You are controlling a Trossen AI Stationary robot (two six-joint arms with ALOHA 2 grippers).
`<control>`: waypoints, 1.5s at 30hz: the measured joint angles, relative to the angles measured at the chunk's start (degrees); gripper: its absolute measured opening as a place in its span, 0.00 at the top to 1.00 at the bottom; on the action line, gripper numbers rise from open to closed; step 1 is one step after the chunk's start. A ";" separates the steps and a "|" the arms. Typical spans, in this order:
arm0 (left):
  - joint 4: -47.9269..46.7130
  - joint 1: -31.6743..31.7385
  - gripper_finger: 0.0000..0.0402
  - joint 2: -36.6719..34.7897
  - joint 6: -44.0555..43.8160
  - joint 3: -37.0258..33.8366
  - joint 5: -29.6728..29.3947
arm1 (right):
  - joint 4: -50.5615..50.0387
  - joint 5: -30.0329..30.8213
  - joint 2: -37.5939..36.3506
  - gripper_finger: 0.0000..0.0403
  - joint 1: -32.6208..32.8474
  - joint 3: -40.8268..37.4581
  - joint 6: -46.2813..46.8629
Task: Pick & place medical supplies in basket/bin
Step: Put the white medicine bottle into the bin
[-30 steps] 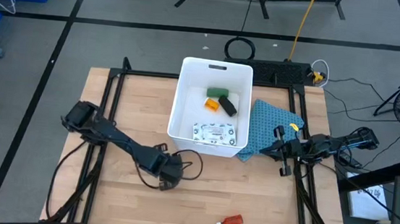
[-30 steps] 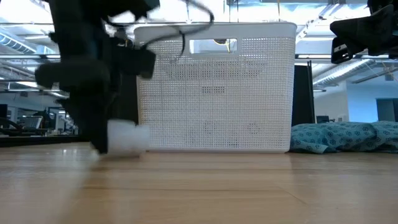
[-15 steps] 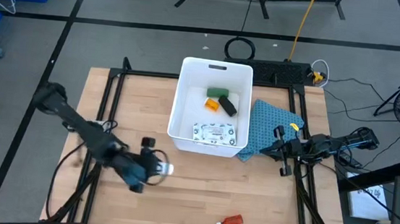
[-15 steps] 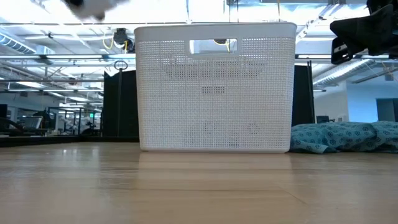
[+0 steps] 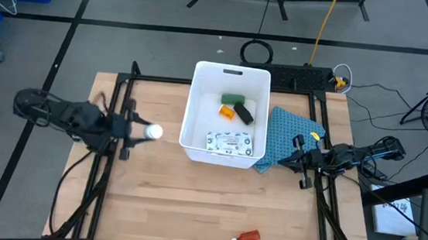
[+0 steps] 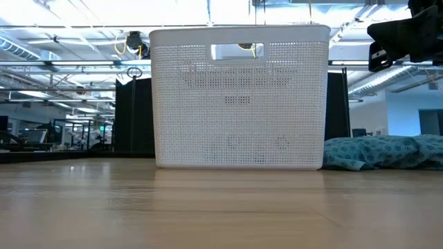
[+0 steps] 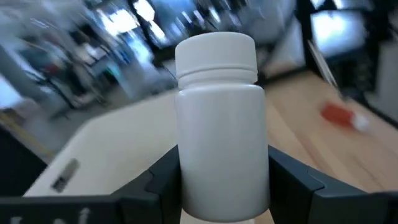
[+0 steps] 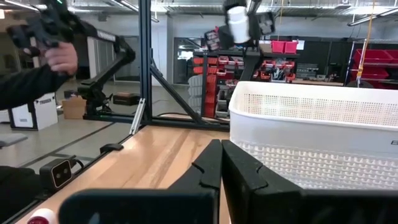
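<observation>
Setting: pale wooden tabletop (image 5: 215, 198) inside a black frame, grey marked floor around it, an open workshop hall beyond.

Bin: white tub (image 5: 226, 118), upright near the tabletop's far middle. Inside lie a flat white printed packet (image 5: 233, 143), a green block (image 5: 232, 100), a black block (image 5: 243, 113) and an orange-and-white vial (image 5: 226, 112).

Cloth: blue patterned cloth (image 5: 285, 139) lies against the tub's right wall.

Left tool (image 5: 137, 131): raised at the tabletop's left edge, well clear of the tub's left wall, fingers clamped on a white capped bottle (image 7: 219, 121). The cap end points up.

Right tool (image 5: 297, 160): waits over the cloth, fingers pressed together, holding nothing.

Outstanding: red white-capped bottle (image 5: 247, 237) lies on its side near the front edge, well apart from the tub.

Risks: the bottle is smooth and round, so it could twist or slip in the grip during the carry. The tub's walls are tall; a low approach could knock the rim and shift the tub. An early release would drop the bottle outside, free to roll off.
</observation>
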 joint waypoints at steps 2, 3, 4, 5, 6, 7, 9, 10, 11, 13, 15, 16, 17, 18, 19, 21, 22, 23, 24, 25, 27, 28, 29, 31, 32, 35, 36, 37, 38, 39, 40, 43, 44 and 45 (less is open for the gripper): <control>7.21 2.91 0.55 -6.30 -0.11 -7.03 1.97 | 0.00 0.00 0.00 1.00 0.00 0.00 -0.14; 10.27 4.12 0.54 -9.16 -0.64 -10.36 2.69 | 0.00 0.00 0.00 1.00 0.00 -0.02 -0.32; 12.84 5.08 0.53 -11.92 -1.33 -13.68 3.46 | 0.02 0.00 0.00 1.00 0.00 -0.02 -0.39; 14.98 5.97 0.53 -14.36 -2.24 -16.76 4.17 | 0.00 0.00 0.00 1.00 0.00 -0.01 -0.44; 16.75 6.77 0.53 -16.52 -3.06 -19.65 4.30 | 0.00 0.00 0.00 1.00 0.00 -0.02 -0.45; 18.53 7.44 0.54 -18.44 -4.03 -22.39 4.35 | 0.00 0.00 0.00 1.00 -0.01 0.00 -0.41; 20.31 8.73 0.56 -21.79 -6.11 -26.74 4.41 | 0.00 0.00 0.00 1.00 0.00 0.00 -0.36; 20.99 9.40 0.56 -23.17 -7.35 -28.45 4.40 | 0.00 0.00 0.00 1.00 0.00 0.00 -0.26; 21.68 10.17 0.56 -24.18 -8.84 -29.75 4.28 | 0.00 0.00 0.00 1.00 0.00 0.00 -0.06; 21.95 11.68 0.56 -25.65 -12.56 -31.61 4.07 | 0.00 0.01 0.00 1.00 0.00 -0.01 0.00; 22.30 13.12 0.56 -25.89 -16.42 -31.97 4.05 | 0.00 0.00 0.00 1.00 0.00 0.00 0.02; 22.36 13.85 0.55 -25.80 -18.64 -31.55 3.96 | 0.02 0.03 0.00 1.00 0.00 0.00 -0.03; 22.30 14.64 0.54 -25.34 -20.76 -30.53 3.91 | 0.01 0.07 0.00 1.00 0.00 0.00 -0.07; 22.42 15.36 0.54 -24.42 -22.66 -28.98 3.92 | 0.01 0.09 0.00 1.00 0.00 -0.02 -0.08; 22.52 16.07 0.53 -23.24 -24.07 -26.91 3.93 | 0.03 0.10 0.00 1.00 -0.01 -0.02 -0.12; 22.39 17.13 0.54 -20.05 -25.37 -21.57 4.15 | 0.06 0.13 0.00 1.00 0.00 0.00 -0.68; 22.34 17.64 0.55 -17.82 -25.39 -18.38 4.30 | 0.26 0.15 0.00 1.00 -0.02 0.00 -0.85; 21.64 18.08 0.56 -15.23 -25.11 -14.93 4.35 | 0.50 0.15 0.00 1.00 0.00 -0.02 -1.12; 20.62 18.53 0.56 -12.24 -24.37 -11.01 4.17 | 0.65 0.17 0.00 1.00 0.00 -0.01 -1.35; 19.35 18.93 0.56 -9.01 -23.32 -7.08 3.81 | 0.74 0.20 0.00 1.00 -0.01 -0.01 -1.62; 14.60 19.83 0.56 -1.36 -20.99 1.81 3.55 | 0.72 0.23 0.00 1.00 0.00 -0.02 -2.56; 11.39 20.39 0.56 2.97 -20.08 6.68 3.47 | 0.72 0.32 0.00 1.00 -0.01 -0.01 -3.06; 7.44 21.18 0.55 7.62 -19.19 11.65 3.47 | 0.72 0.74 0.00 1.00 0.00 0.00 -3.55; -2.06 23.07 0.54 17.46 -16.89 22.39 3.44 | 0.70 1.81 0.00 1.00 0.00 0.00 -3.84; -7.44 24.20 0.54 22.34 -15.74 27.52 3.44 | 0.70 1.84 0.00 1.00 -0.02 -0.02 -4.03; -24.24 28.39 0.54 37.65 -13.02 42.32 4.05 | 0.68 1.85 0.00 1.00 0.00 0.00 -5.28; -29.10 29.78 0.54 42.62 -12.19 46.50 5.14 | 0.68 1.84 0.00 1.00 0.00 -0.01 -5.80; -33.42 31.05 0.54 47.13 -11.34 50.19 6.49 | 0.67 1.84 0.00 1.00 0.00 0.00 -6.41; -36.50 32.30 0.54 51.42 -10.64 53.48 7.86 | 0.65 1.84 0.00 1.00 0.00 -0.01 -7.01; -38.38 33.44 0.54 55.47 -10.06 56.51 9.36 | 0.61 1.84 0.00 1.00 0.00 -0.02 -7.44; -39.61 34.50 0.54 59.02 -9.82 58.98 10.59 | 0.53 1.84 0.00 1.00 0.00 -0.02 -7.66; -40.95 37.06 0.56 68.82 -9.83 64.90 14.53 | -0.07 1.81 0.00 1.00 0.00 0.00 -7.66; -41.06 37.81 0.56 71.75 -9.69 66.79 16.17 | -0.10 1.81 0.00 1.00 0.00 -0.01 -7.41; -41.55 38.42 0.56 74.34 -9.55 68.64 17.45 | -0.15 1.79 0.00 1.00 0.00 0.00 -7.16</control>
